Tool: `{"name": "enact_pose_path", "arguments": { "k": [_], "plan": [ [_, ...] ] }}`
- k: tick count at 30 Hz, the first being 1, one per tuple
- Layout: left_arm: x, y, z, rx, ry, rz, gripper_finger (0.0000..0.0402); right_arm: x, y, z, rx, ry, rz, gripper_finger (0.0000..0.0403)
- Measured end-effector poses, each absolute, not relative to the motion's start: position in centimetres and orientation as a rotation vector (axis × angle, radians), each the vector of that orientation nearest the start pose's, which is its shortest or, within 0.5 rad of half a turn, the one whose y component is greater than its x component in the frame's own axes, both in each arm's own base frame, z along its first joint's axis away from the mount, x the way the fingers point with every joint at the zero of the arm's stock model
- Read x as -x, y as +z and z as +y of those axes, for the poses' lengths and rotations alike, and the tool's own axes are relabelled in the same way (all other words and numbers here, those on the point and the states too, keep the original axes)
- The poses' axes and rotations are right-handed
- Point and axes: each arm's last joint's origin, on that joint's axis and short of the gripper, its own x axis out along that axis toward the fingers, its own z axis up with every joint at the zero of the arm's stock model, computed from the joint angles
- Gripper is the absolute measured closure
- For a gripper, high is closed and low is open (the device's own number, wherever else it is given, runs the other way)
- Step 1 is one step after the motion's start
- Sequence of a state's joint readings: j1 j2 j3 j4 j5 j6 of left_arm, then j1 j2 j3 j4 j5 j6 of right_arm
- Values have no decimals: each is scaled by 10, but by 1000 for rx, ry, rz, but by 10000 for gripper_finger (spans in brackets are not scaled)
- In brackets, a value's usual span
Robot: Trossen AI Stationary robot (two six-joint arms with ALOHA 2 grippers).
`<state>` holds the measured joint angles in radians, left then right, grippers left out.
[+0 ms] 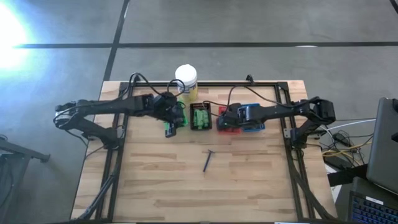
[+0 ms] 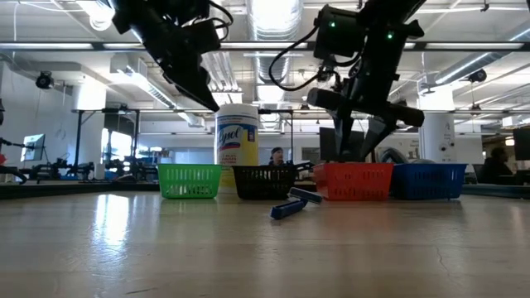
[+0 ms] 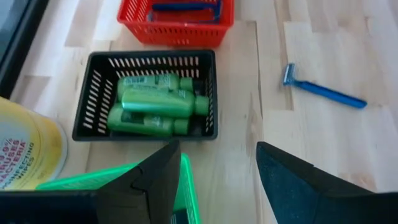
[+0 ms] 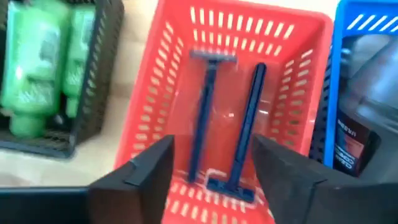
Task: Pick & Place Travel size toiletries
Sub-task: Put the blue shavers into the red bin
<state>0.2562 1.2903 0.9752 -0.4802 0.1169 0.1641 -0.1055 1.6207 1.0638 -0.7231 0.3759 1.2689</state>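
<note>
Right wrist view — two blue razors lie between open jaws.

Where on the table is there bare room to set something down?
The wooden table is bare in front of the basket row, except one blue razor mid-table. Crowded: the back strip with the green basket, black basket, red basket, blue basket, yellow jar, the left gripper and right gripper.
</note>
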Motion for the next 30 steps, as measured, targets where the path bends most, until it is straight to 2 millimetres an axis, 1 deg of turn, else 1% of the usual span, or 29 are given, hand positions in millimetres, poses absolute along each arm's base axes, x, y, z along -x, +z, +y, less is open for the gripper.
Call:
{"name": "enact_pose_path", "arguments": {
  "k": [2,5,8,9,11,13,18,20,22,24,26,28,30],
  "plan": [
    [-257,269,64,-12,62,804,188,-298,199,-42,-884,-1109,846,173],
    [-255,267,63,-21,54,831,188,-302,208,-33,-838,-1023,864,140],
    [-253,265,63,-35,42,855,188,-308,219,-22,-898,-908,912,121],
    [-253,264,63,-38,39,860,188,-310,218,-18,-937,-886,942,118],
    [-251,259,62,-49,31,879,188,-316,214,-9,-1023,-858,980,116],
    [-249,254,63,-81,16,899,188,-323,205,2,-1069,-865,1019,119],
    [-240,245,66,-146,-10,928,188,-354,191,32,-1203,-898,1038,137],
    [-236,245,65,-179,-24,923,188,-368,187,45,-1255,-916,1031,142],
    [-228,246,64,-183,-26,925,188,-384,187,56,-1284,-904,1016,146],
    [-220,251,62,-180,-14,901,188,-396,186,65,-1298,-913,1029,149],
    [-212,259,61,-191,4,859,188,-405,179,71,-1295,-965,1063,149],
    [-206,269,60,-179,47,802,188,-411,171,74,-1289,-1028,1108,148],
    [-201,280,59,-141,90,726,188,-418,165,77,-1290,-1046,1138,146]
  ]
}}
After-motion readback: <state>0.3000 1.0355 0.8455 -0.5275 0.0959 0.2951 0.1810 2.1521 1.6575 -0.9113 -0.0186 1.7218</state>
